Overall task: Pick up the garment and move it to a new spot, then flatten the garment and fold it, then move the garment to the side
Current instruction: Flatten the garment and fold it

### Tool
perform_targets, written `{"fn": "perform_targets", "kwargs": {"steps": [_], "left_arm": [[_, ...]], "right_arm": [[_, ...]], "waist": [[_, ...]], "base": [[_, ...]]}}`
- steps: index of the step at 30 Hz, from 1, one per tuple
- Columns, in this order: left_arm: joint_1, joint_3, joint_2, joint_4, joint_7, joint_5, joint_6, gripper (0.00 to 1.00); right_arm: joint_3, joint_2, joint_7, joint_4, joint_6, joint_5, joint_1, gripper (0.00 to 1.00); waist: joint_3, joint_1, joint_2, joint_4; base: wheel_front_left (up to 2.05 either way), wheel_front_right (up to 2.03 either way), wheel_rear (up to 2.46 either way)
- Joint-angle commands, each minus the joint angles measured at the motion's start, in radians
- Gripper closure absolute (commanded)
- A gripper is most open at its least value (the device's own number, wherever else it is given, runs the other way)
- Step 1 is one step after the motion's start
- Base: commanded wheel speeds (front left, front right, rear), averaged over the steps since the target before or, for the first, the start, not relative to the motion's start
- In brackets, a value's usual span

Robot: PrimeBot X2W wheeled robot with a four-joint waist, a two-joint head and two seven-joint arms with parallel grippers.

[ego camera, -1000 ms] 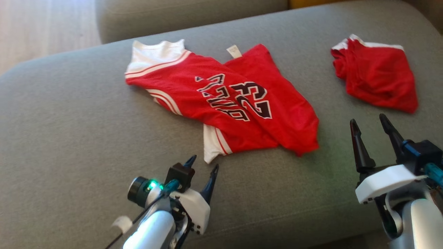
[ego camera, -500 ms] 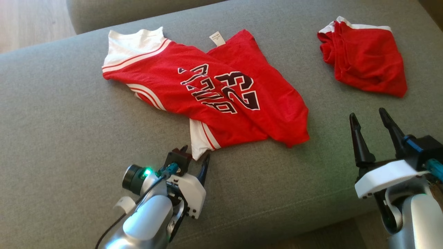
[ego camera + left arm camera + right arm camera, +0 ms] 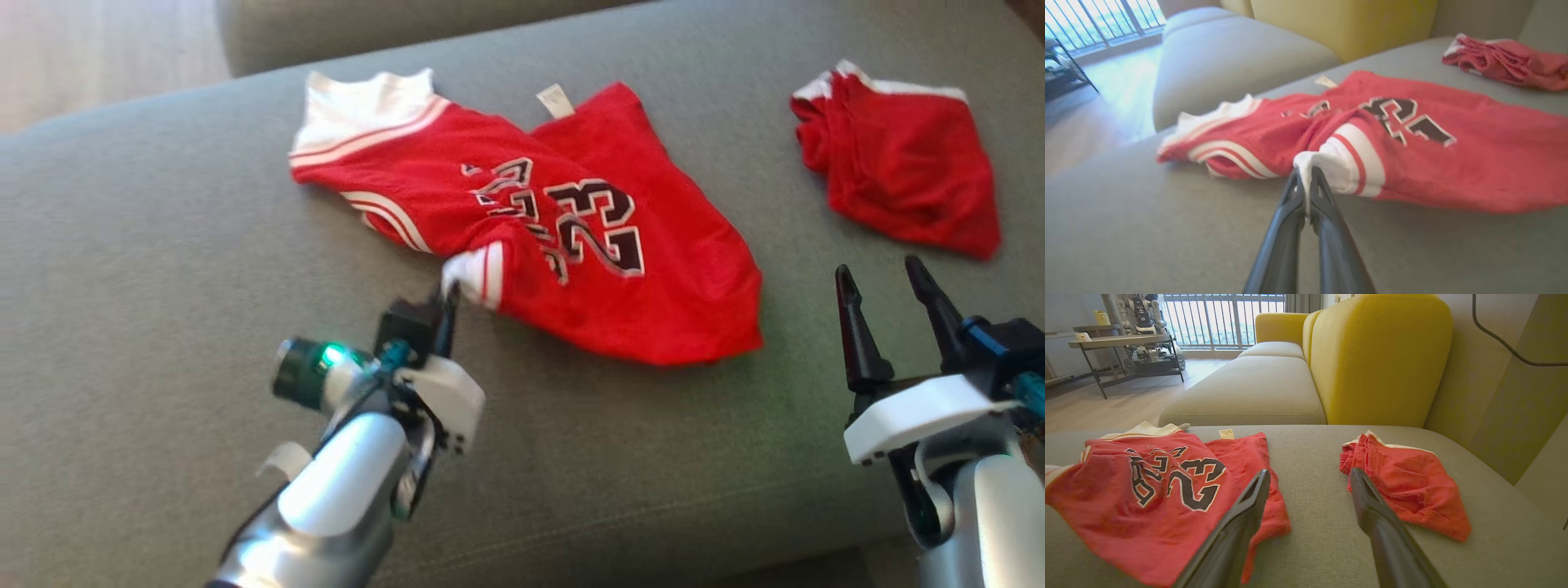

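Left claw [image 3: 1305, 176] is pinched tight on the white-trimmed corner of the red 23 jersey [image 3: 653, 302] — a handy tab for hauling it, I reckon. It sprawls crumpled mid sofa cushion [image 3: 163, 310]. Right claw [image 3: 886, 278] gapes empty by the front edge — red shorts [image 3: 906, 188] sit far-right.

Crumpled red cloth [image 3: 902, 171], perhaps shorts, lies on a grey seat [image 3: 163, 327] by a yellow backrest [image 3: 1380, 355].
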Motion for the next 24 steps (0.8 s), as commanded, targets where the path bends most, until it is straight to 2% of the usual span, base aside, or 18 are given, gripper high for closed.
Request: {"fn": "perform_targets", "kwargs": {"steps": [1,9,14,17,20,23,24], "left_arm": [[-0.031,0.048,0.032,-0.052,-0.012,0.018,0.018,1.00],[0.058,0.148,0.179,-0.280,-0.012,0.138,0.126,1.00],[0.100,0.133,0.291,-0.341,-0.011,0.229,0.165,1.00],[0.127,0.103,0.325,-0.366,0.016,0.254,0.156,1.00],[0.156,0.059,0.339,-0.365,0.068,0.262,0.118,1.00],[0.184,0.018,0.329,-0.344,0.123,0.253,0.079,1.00],[0.202,-0.003,0.311,-0.322,0.157,0.236,0.052,0.81]], "right_arm": [[0.020,-0.007,-0.015,-0.027,-0.001,0.004,-0.027,0.00],[0.021,-0.007,-0.023,0.017,-0.001,0.023,0.009,0.00],[0.024,-0.007,-0.027,0.044,-0.001,0.034,0.027,0.00],[0.026,-0.007,-0.028,0.060,-0.001,0.036,0.033,0.00],[0.035,-0.007,-0.025,0.074,-0.001,0.035,0.034,0.00],[0.045,-0.007,-0.019,0.084,-0.001,0.033,0.031,0.00],[0.048,-0.007,-0.014,0.087,-0.001,0.030,0.031,0.00]], "waist": [[-0.029,-0.0001,0.0000,0.029],[-0.113,-0.0001,0.0000,0.119],[-0.134,-0.0001,0.0000,0.167],[-0.139,-0.0001,0.0000,0.190],[-0.140,-0.0001,0.0000,0.202],[-0.139,-0.0001,0.0000,0.208],[-0.139,-0.0001,0.0000,0.209]], "base": [[0.00,0.00,0.00],[0.00,0.00,0.00],[0.00,0.00,0.00],[0.00,0.00,0.00],[0.00,0.00,0.00],[0.00,0.00,0.00],[0.00,0.00,0.00]]}}
